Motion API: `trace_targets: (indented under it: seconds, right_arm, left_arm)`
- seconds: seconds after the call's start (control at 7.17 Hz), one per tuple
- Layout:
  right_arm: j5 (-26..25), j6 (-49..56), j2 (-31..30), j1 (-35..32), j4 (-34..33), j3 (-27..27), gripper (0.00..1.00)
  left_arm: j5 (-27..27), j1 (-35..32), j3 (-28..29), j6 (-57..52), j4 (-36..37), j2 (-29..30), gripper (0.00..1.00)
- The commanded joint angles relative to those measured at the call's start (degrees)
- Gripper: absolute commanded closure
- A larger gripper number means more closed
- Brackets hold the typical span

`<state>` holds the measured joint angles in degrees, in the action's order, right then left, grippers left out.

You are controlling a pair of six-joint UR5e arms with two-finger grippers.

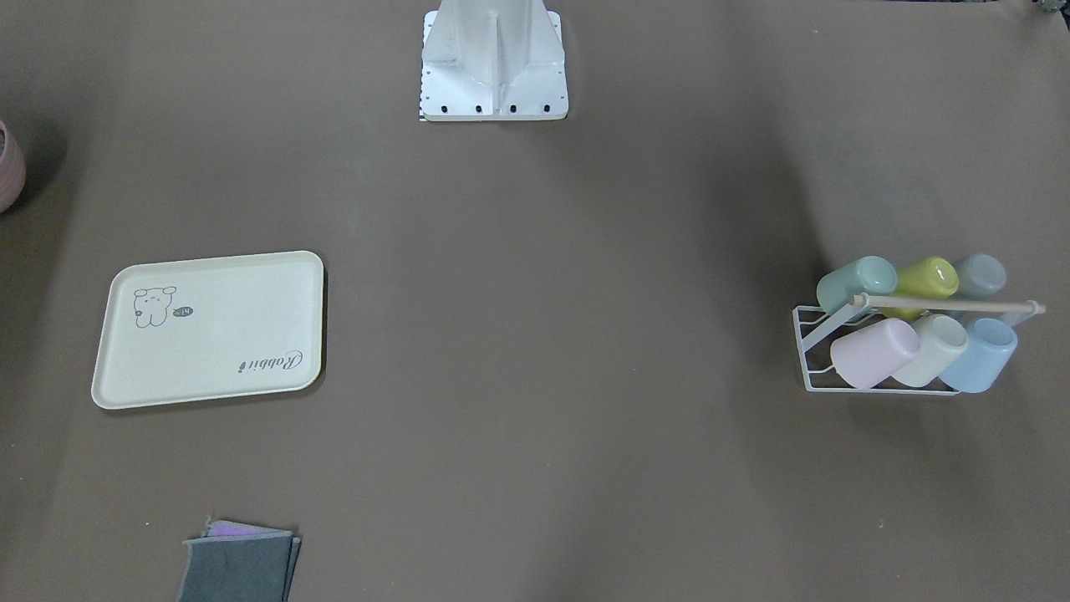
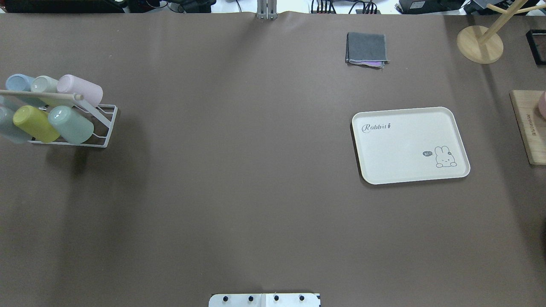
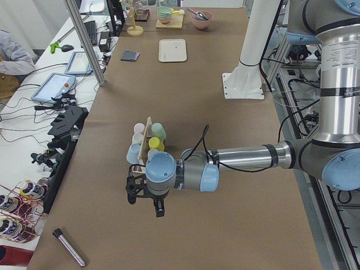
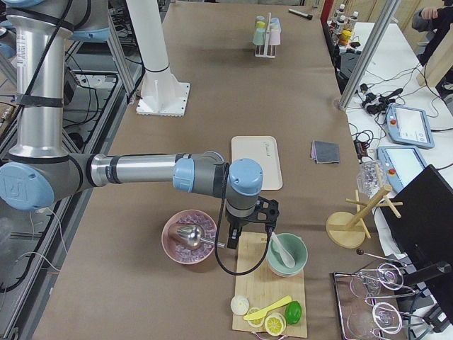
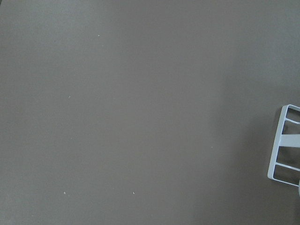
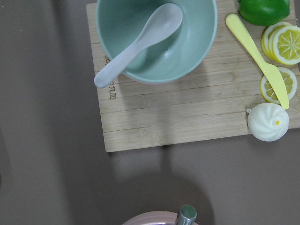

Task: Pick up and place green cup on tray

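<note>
The green cup [image 1: 857,283] lies tilted on a white wire rack [image 1: 804,351] with several other cups, in the row nearer the robot, at the end toward the table's middle. It also shows in the overhead view [image 2: 71,124] and the left view [image 3: 158,130]. The cream tray [image 1: 209,330] lies bare on the other half of the table, also seen from overhead [image 2: 409,145]. My left gripper [image 3: 145,203] points down over bare table beside the rack. My right gripper [image 4: 251,228] hangs over the edge of a wooden board, beyond the tray. I cannot tell whether either is open or shut.
A yellow-green cup [image 1: 928,280] lies next to the green cup. A folded grey cloth [image 2: 367,49] lies beyond the tray. The wooden board [image 6: 187,117] bears a mint bowl [image 6: 187,51] with a spoon, lemon slices and a bun. A pink bowl [image 4: 190,237] and a wooden mug tree [image 2: 480,42] stand nearby.
</note>
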<state>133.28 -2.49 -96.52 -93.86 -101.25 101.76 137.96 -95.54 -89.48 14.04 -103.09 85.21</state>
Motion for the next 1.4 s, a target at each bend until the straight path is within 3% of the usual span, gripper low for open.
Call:
trace_targets:
  seconds: [0.0,0.28,0.56,0.7,0.84,0.98,1.12,1.26]
  right_arm:
    - [-0.13,0.02,-0.51,-0.01,0.08,0.37,0.00]
    - [-0.22,-0.50,-0.07,-0.01,0.08,0.10,0.00]
    - [-0.30,-0.41,-0.07,-0.01,0.08,0.19,0.00]
    - [-0.39,-0.50,-0.07,-0.01,0.08,0.19,0.00]
    - [-0.39,-0.59,-0.07,0.08,0.08,0.01,0.00]
    - [-0.39,-0.50,-0.07,-0.01,0.08,-0.07,0.00]
    - [-0.22,0.02,-0.07,-0.01,0.08,0.01,0.00]
    - [-0.04,0.11,-0.68,-0.19,0.17,0.97,0.00]
  left_arm:
    - [0.29,-0.17,-0.17,0.11,-7.25,-4.14,0.02]
    - [-0.23,0.17,1.05,0.28,-22.09,-8.99,0.02]
    - [-0.50,0.79,0.80,-0.07,-22.86,-8.31,0.02]
    - [-1.28,6.10,0.27,-0.33,-22.51,-6.57,0.02]
    - [-3.73,7.54,-3.82,-0.33,-14.76,-4.46,0.02]
    - [-4.27,7.99,-10.39,-0.51,-0.33,-2.00,0.02]
    - [-5.23,9.48,-14.98,-0.16,4.43,-0.76,0.02]
    - [-9.86,12.19,-19.38,-0.07,10.39,0.12,0.02]
